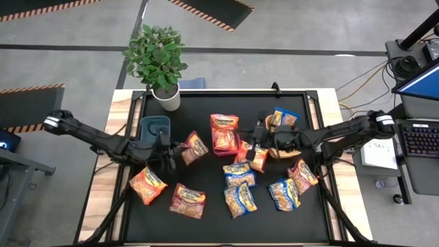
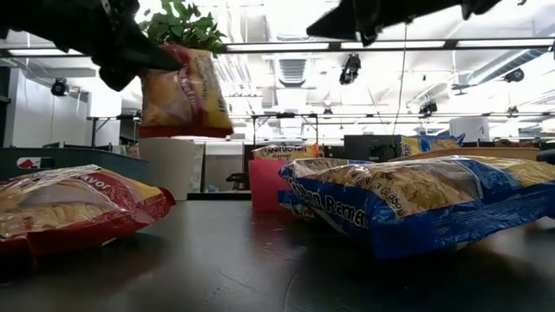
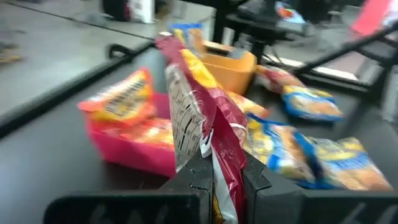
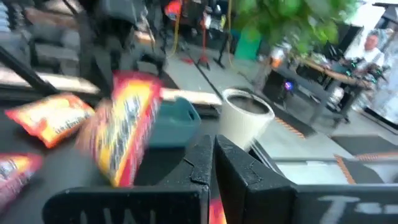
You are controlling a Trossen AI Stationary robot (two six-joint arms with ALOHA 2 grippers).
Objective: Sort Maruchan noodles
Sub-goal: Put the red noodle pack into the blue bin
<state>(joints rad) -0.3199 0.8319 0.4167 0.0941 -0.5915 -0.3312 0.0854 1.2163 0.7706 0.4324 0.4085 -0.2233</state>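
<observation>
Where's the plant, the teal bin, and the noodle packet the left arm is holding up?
plant (image 1: 156, 55), high view, leaves.
teal bin (image 1: 152, 125), high view, rim.
held red noodle packet (image 1: 195, 147), high view, middle of its face.

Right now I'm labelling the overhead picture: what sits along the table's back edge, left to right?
Potted plant → teal bin → red bin → tan bin.

The left hand (image 1: 171, 148) is raised and clamped on a packet (image 1: 194, 147). The right hand (image 1: 255, 149) is fully closed, both arms reaching inward.
</observation>
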